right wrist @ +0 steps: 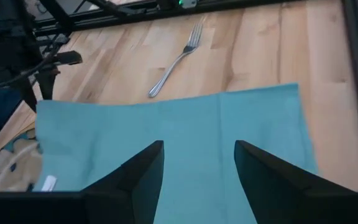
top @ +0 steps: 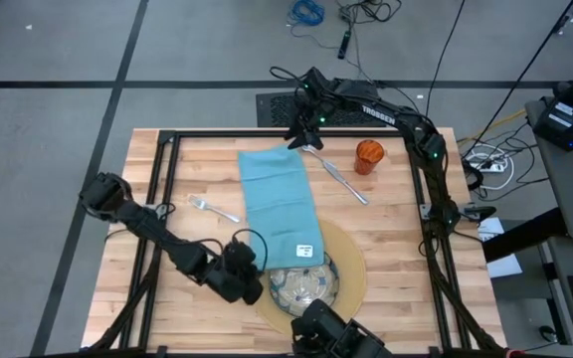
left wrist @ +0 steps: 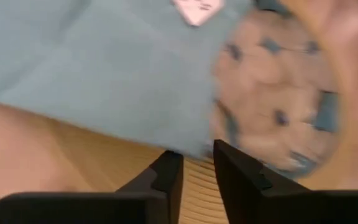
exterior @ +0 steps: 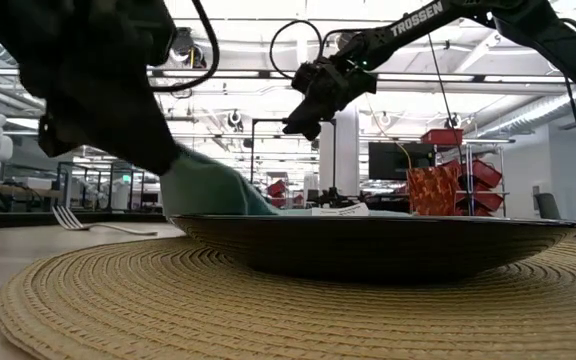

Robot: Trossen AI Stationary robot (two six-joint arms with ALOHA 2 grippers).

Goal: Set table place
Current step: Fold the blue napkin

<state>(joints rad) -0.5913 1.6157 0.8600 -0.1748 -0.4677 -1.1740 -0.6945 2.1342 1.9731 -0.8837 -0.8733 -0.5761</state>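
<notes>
The teal napkin (top: 279,204) lies lengthwise on the table (top: 396,249), its near end over the patterned glass plate (top: 304,286). The plate sits on the round tan mat (top: 354,270). My left gripper (top: 245,268) is at the napkin's near left corner, its fingers nearly together (left wrist: 196,171). My right gripper (top: 301,134) hangs open above the napkin's far end (right wrist: 197,163), touching nothing. A silver fork (top: 213,208) lies left of the napkin. A long piece of cutlery (top: 338,171) and the orange cup (top: 368,156) are on its right. My left gripper is letting go of the napkin's near left edge (left wrist: 188,148), coming slanting down from the table's left. In the low view the cloth (exterior: 208,185) rises from the plate toward the gripper, so this corner is lifted. The rest lies on table and plate.
Black frame rails (top: 157,189) run along the table's edges. The plate (exterior: 378,240) and mat (exterior: 268,300) fill the near middle. Bare wood (top: 386,224) shows right of the napkin, between the cutlery and the mat.
</notes>
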